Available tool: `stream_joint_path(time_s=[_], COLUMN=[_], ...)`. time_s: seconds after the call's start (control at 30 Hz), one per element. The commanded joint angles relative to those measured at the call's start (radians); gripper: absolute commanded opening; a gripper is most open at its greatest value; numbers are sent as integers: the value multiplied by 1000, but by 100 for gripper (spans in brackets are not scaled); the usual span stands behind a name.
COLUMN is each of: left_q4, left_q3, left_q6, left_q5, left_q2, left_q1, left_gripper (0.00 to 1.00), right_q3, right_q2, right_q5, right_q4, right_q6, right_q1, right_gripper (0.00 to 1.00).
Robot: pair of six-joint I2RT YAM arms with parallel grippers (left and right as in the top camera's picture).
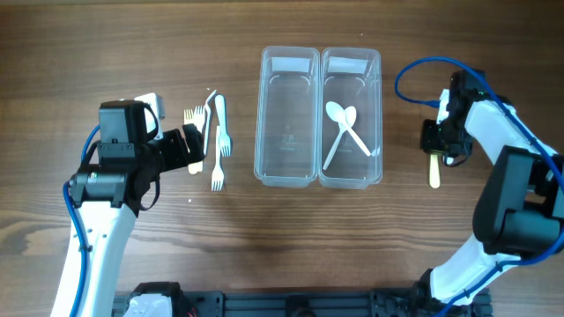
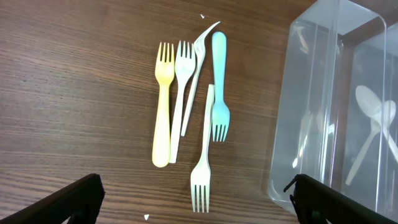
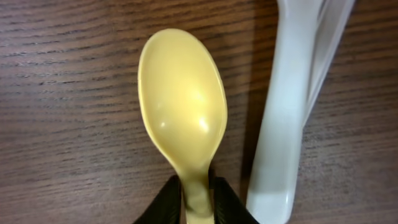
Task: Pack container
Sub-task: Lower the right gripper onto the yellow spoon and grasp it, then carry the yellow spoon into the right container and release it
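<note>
The clear twin-tub container [image 1: 262, 114] stands at the table's middle, and two white spoons [image 1: 346, 132] lie in its right bin. The left bin holds nothing. Several plastic forks [image 1: 217, 141] lie left of it: in the left wrist view a yellow fork [image 2: 163, 106], a blue fork [image 2: 219, 87] and white forks [image 2: 203, 155]. My left gripper [image 2: 199, 208] is open just short of the forks, with the container's wall [image 2: 292, 93] to its right. My right gripper [image 3: 198, 199] is right of the container, shut on the neck of a yellow spoon [image 3: 183, 106] just above the table.
A white utensil handle [image 3: 286, 124] lies right beside the yellow spoon. The yellow spoon's handle end [image 1: 434, 172] sticks out below the right gripper in the overhead view. The table is dark wood.
</note>
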Motion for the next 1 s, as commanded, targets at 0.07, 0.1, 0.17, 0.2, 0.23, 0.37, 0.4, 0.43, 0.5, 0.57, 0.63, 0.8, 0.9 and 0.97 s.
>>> stream_joint_path(time_s=[0.07, 0.1, 0.17, 0.2, 0.23, 0.37, 0.4, 0.43, 0.5, 0.57, 0.63, 0.8, 0.9, 0.97], left_q4=[2, 3, 3, 3, 3, 2, 3, 2, 3, 3, 3, 2, 3, 3], left_q3=[20, 20, 20, 20, 20, 20, 20, 20, 20, 20, 20, 20, 20, 20], left_q6=[16, 16, 16, 16, 16, 16, 16, 16, 16, 16, 16, 16, 16, 16], left_q5=[15, 16, 16, 16, 16, 15, 16, 15, 15, 16, 16, 15, 16, 16], left_q2=[6, 6, 6, 6, 6, 6, 6, 6, 6, 6, 6, 6, 6, 6], left_q1=[8, 8, 8, 8, 8, 8, 8, 8, 8, 8, 8, 8, 8, 8], left_gripper=[100, 100, 100, 100, 100, 100, 100, 100, 100, 100, 100, 100, 100, 100], right_q3=[-9, -9, -9, -8, -2, 57, 78, 96, 132, 144, 144, 144, 141, 135], right_q2=[63, 75, 84, 84, 80, 41, 19, -2, -59, -146, -206, -343, -342, -315], right_q5=[0, -8, -17, -16, -17, -117, -161, -186, -272, -355, -359, -341, -242, -230], right_q4=[3, 3, 3, 3, -3, -47, -56, -64, -81, -82, -81, -68, -49, -27], right_q6=[-20, -19, 0, 16, 27, 48, 58, 80, 103, 129, 130, 129, 158, 175], right_q1=[-4, -4, -4, -4, -4, -4, -4, -4, 2, 35, 74, 222, 319, 349], right_gripper=[16, 16, 8, 5, 4, 4, 4, 4, 4, 4, 4, 4, 4, 4])
